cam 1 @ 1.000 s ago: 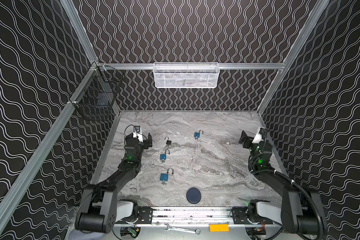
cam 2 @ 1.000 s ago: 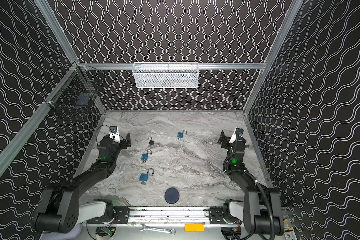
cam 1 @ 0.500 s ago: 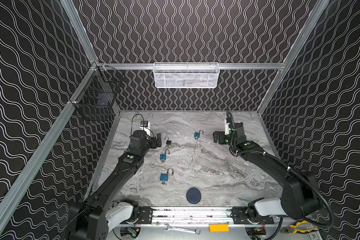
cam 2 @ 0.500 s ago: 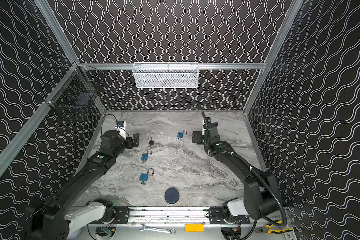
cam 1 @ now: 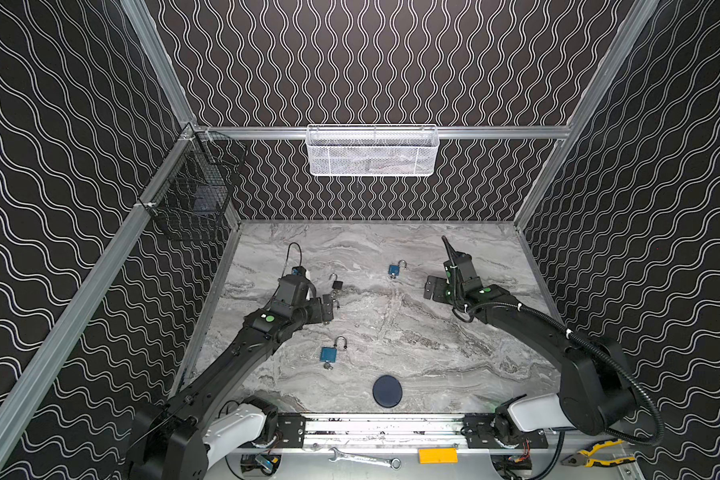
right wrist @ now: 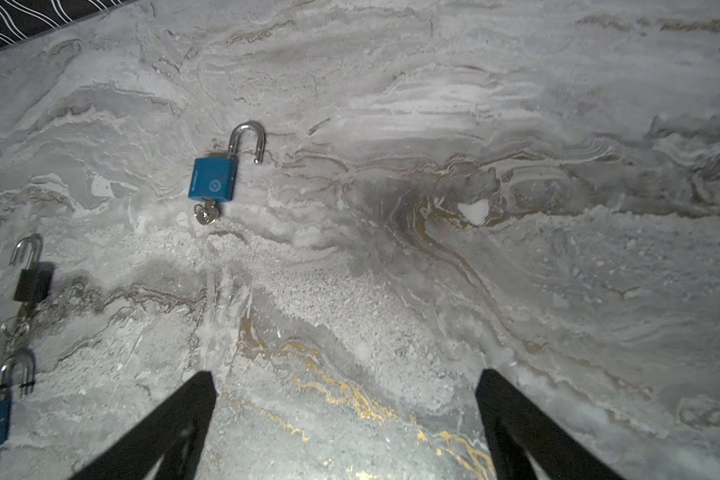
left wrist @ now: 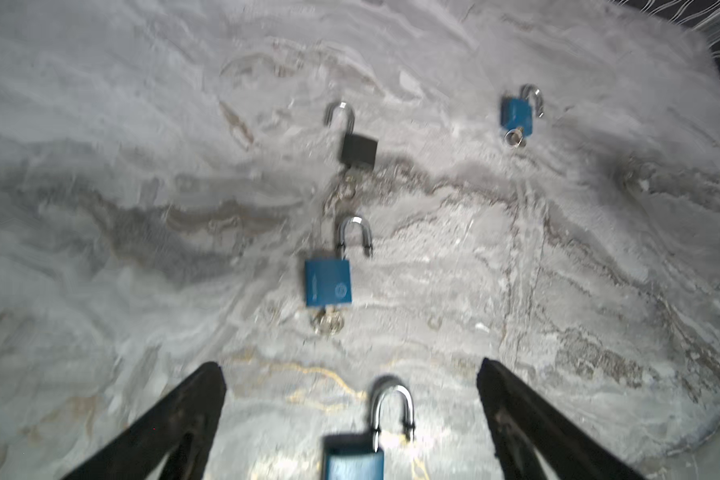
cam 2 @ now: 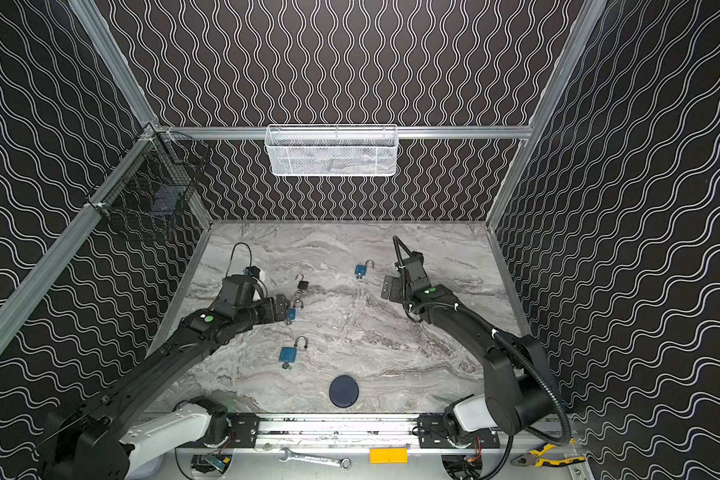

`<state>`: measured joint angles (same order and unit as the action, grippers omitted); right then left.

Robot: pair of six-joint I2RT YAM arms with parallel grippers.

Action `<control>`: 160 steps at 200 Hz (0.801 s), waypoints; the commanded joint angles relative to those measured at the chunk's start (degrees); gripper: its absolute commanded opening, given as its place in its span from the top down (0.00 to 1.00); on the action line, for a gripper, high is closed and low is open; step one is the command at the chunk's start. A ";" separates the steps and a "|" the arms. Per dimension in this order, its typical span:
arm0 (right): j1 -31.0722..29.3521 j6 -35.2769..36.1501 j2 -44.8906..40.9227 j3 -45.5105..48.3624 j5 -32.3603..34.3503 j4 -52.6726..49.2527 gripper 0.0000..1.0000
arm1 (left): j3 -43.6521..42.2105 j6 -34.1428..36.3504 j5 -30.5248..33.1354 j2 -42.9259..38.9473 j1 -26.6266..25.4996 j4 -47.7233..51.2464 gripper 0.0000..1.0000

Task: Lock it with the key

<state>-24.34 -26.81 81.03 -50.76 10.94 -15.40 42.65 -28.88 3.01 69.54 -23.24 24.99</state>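
Left wrist view: nearest blue padlock (left wrist: 353,462) under the gap of the wide-apart, empty left pincer (left wrist: 350,365)

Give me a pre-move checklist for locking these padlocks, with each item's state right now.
1. Left hand open and empty: ok.
2. Right hand open and empty: ok.
3. Key seated in far blue padlock: ok, its head shows below the body.
4. Its shackle shut: not ok, it stands open.
5. Black padlock keyed: ok, its key shows below the body.
6. Table between right hand and far blue padlock unobstructed: ok.
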 commanded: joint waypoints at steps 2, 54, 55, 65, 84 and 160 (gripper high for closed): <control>-0.08 -2.88 -3.10 3.50 -3.48 2.83 0.00 | -0.55 -5.56 0.09 -2.19 -0.35 5.24 0.01; -0.10 -3.33 -4.28 4.58 -9.13 2.03 0.00 | -0.28 -8.32 -3.89 4.12 -4.43 11.57 0.01; -0.10 -3.38 -4.38 4.64 -9.24 1.99 0.00 | -0.37 -8.48 -3.89 4.20 -4.66 11.57 0.01; -0.10 -3.75 -5.27 4.96 -10.71 1.68 0.00 | -0.97 -10.05 -3.14 4.81 -6.52 11.32 0.01; -0.09 -4.67 -6.22 5.17 -12.00 0.28 0.00 | -2.55 -13.12 -2.04 3.95 -10.41 9.86 0.01; -0.07 -4.90 -6.57 4.80 -12.83 -5.94 0.00 | -5.30 -14.11 -1.43 3.69 -13.99 10.04 0.01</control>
<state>-24.34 -31.27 74.52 -45.28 -1.98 -18.20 37.41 -43.27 0.03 71.68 -37.01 35.70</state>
